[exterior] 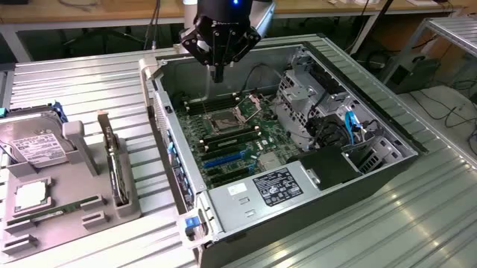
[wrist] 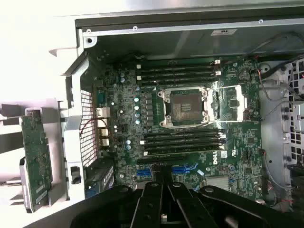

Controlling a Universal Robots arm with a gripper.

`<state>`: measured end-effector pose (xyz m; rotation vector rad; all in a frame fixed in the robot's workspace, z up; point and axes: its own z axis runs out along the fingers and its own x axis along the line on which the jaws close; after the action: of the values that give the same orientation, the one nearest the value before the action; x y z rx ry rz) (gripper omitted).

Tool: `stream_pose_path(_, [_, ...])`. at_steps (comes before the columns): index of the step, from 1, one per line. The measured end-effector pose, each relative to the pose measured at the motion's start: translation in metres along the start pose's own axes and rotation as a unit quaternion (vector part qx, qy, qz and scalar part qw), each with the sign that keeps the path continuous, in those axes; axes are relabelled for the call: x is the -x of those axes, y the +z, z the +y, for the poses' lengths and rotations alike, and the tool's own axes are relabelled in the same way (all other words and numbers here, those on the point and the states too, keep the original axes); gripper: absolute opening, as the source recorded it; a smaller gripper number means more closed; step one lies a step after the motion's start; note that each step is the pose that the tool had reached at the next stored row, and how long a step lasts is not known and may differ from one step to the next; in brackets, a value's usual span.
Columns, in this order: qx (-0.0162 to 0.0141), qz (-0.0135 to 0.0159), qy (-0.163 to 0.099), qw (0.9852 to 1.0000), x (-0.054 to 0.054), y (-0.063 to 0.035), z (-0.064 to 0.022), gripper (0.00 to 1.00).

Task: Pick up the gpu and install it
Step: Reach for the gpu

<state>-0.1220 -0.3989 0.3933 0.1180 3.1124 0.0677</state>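
The gpu (exterior: pixel 113 162) stands on its long edge in a slot of the grey holder (exterior: pixel 133 207), outside the computer case (exterior: pixel 387 146), on the exterior view's left. Its long axis runs roughly along the case's side wall (exterior: pixel 165 128). What I take for the silver bracket rises at the end farther from the exterior camera, though I can't make that end out well. In my wrist view the card (wrist: pixel 35 161) shows beyond the case wall, apart from my tips. On the same holder, further to the exterior view's left, lies the hard drive (exterior: pixel 36 146).

My gripper (exterior: pixel 218 77) hangs over the open case instead, above the far part of the motherboard (exterior: pixel 238 139), near the empty CPU socket (exterior: pixel 223 120). My fingers are pressed together into one narrow tip and carry nothing.

So the card lies sideways from me, across the case wall toward the exterior view's left and somewhat nearer that camera. It is well apart from my tips and lower than they are. As I judge it, the pick-up has not begun.
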Motion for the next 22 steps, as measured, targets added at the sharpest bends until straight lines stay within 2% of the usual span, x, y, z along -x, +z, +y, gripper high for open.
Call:
stream_pose_path(9, [-0.0001,0.0000,0.000,1.0000,0.000,-0.0001,-0.0002,0.11])
stream_pose_path(15, [0.0000,-0.0001,0.000,1.0000,-0.019,-0.0008,-0.0082,0.11])
stream_pose_path(20, [0.0000,-0.0001,0.000,1.0000,-0.034,-0.0015,-0.0205,0.11])
stream_pose_path(22, [0.0000,-0.0001,0.000,1.0000,-0.044,-0.0018,-0.0269,0.11])
